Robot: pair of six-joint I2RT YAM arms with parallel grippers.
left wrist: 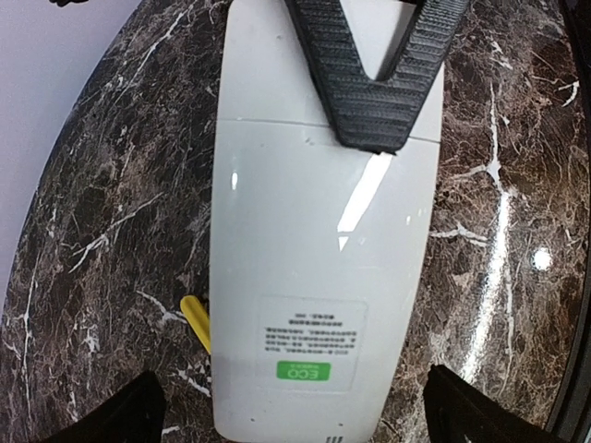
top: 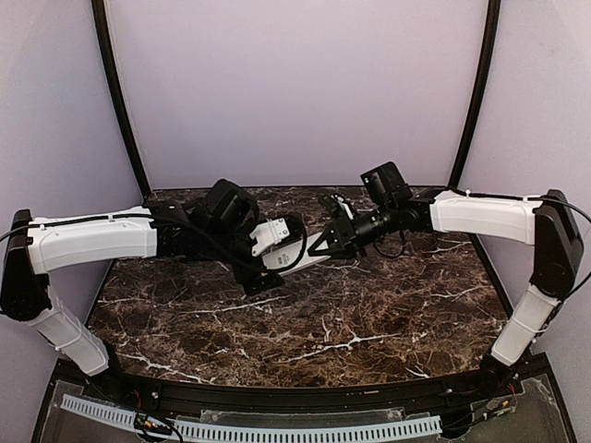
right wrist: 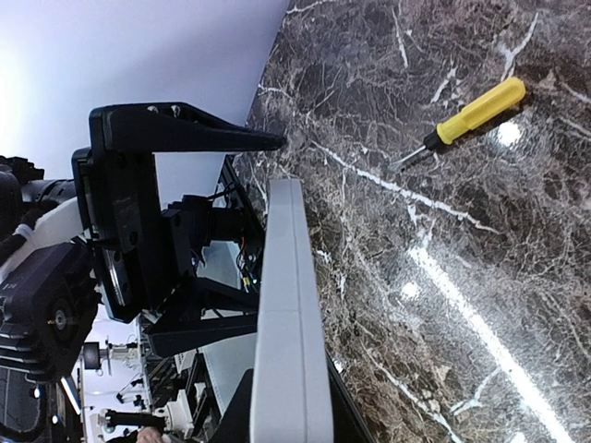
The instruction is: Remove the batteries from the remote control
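Observation:
The white remote control (left wrist: 314,277) is held above the table with its back up, showing a label with a green patch. A seam crosses the back near the far end. My right gripper (right wrist: 291,411) is shut on the remote's far end, and one of its black ribbed fingers (left wrist: 379,101) lies over the back. My left gripper (left wrist: 300,411) is open, its fingertips (left wrist: 138,411) standing clear on either side of the near end. In the top view the remote (top: 303,260) sits between the left gripper (top: 268,268) and the right gripper (top: 331,242). The batteries are hidden.
A yellow-handled screwdriver (right wrist: 471,113) lies on the dark marble table (top: 369,323); its handle (left wrist: 196,323) pokes out under the remote's left edge. Purple walls close off the back and sides.

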